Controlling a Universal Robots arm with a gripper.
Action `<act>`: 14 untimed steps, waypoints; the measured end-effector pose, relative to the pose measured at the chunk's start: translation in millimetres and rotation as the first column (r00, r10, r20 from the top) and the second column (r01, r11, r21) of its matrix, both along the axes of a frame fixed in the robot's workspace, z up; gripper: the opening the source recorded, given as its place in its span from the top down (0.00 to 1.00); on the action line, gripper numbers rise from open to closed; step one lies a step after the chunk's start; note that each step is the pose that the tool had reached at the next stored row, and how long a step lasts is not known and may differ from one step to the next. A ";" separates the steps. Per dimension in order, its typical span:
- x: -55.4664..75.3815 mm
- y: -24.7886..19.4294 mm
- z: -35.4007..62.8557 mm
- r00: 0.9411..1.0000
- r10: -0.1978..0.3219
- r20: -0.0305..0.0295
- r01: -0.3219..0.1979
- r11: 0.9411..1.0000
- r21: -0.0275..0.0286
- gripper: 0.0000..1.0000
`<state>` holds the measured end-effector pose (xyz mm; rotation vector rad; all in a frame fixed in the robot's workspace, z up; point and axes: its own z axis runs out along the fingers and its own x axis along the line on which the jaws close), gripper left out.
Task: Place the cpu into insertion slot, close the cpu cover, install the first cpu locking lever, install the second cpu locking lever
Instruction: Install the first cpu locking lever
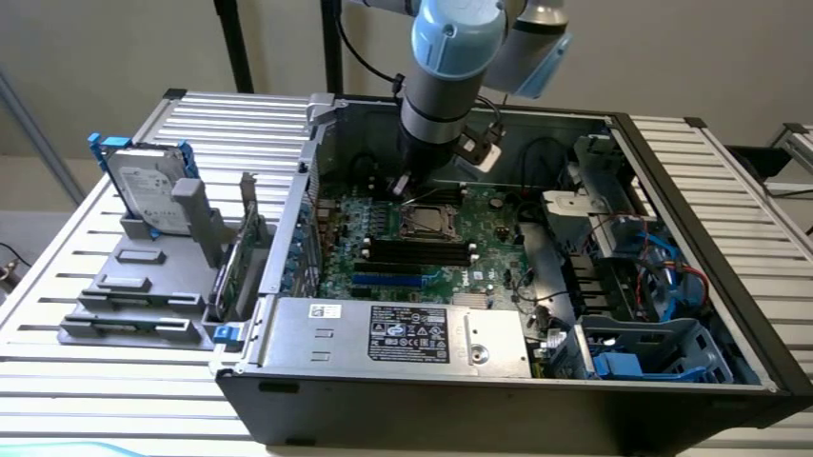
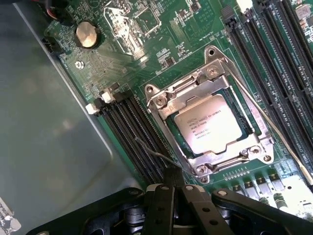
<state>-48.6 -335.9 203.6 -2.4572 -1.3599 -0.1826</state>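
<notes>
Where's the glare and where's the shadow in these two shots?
Wrist view: light glints off the cpu cover and the coin cell; the cpu looks evenly pale. Exterior view: the ribbed table is brightly lit, while the case interior around the gripper lies in shade.

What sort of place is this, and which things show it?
Probably a robotics lab or test bench for computer assembly: a robot arm reaches into an open desktop computer case on a slatted metal table, with a hard drive standing in a grey holder beside it.
</notes>
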 end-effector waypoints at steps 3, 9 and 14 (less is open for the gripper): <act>3.3 0.1 -0.8 1.000 0.000 -0.001 0.000 1.000 -0.002 0.89; 10.3 0.3 -3.4 1.000 0.000 -0.002 0.000 1.000 -0.008 0.89; 16.1 0.8 -5.4 1.000 0.000 -0.003 0.000 1.000 -0.011 0.89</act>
